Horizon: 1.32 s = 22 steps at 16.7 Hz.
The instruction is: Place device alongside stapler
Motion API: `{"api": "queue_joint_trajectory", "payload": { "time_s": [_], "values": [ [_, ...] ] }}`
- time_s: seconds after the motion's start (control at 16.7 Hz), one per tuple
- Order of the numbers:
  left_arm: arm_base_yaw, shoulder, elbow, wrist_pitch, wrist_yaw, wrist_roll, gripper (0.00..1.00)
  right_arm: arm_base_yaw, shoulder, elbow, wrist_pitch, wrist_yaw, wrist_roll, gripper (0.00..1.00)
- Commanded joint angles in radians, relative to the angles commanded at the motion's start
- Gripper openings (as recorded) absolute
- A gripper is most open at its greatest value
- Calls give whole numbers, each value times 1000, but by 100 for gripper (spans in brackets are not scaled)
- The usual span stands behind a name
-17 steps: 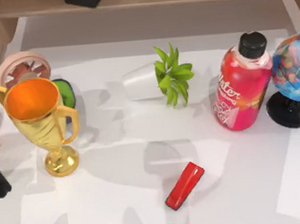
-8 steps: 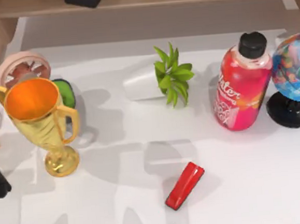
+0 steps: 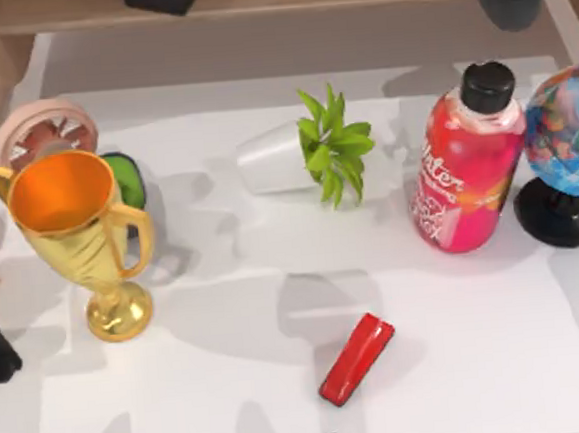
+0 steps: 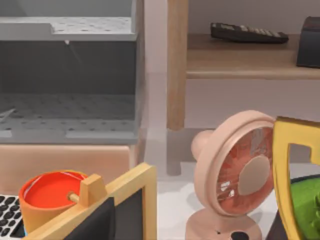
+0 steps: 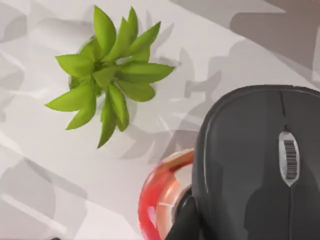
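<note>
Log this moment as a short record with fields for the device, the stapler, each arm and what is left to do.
device: dark grey mouse, close under the right wrist camera, above the pink bottle
stapler: red stapler, lying diagonally on the white table, near its front middle
right arm: dark shape at the top view's upper right
left arm: its wrist camera faces a pink fan
remaining: mouse not yet beside the stapler
</note>
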Motion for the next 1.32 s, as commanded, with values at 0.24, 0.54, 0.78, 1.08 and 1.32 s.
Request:
{"api": "queue_joint_trajectory", "payload": {
  "time_s": [0.24, 0.54, 0.78, 1.08, 1.32],
  "values": [
    [0, 0, 0, 0, 0, 0, 100, 182, -78, -208, 100, 8, 201, 0],
    [0, 0, 0, 0, 0, 0, 100, 299, -100, -496, 221, 44, 446, 0],
    [0, 0, 0, 0, 0, 0, 100, 317, -80, -710, 297, 84, 608, 0],
    [0, 0, 0, 0, 0, 0, 100, 307, -56, -875, 350, 121, 727, 0],
    [0, 0, 0, 0, 0, 0, 100, 304, -54, -890, 355, 125, 737, 0]
  ]
}}
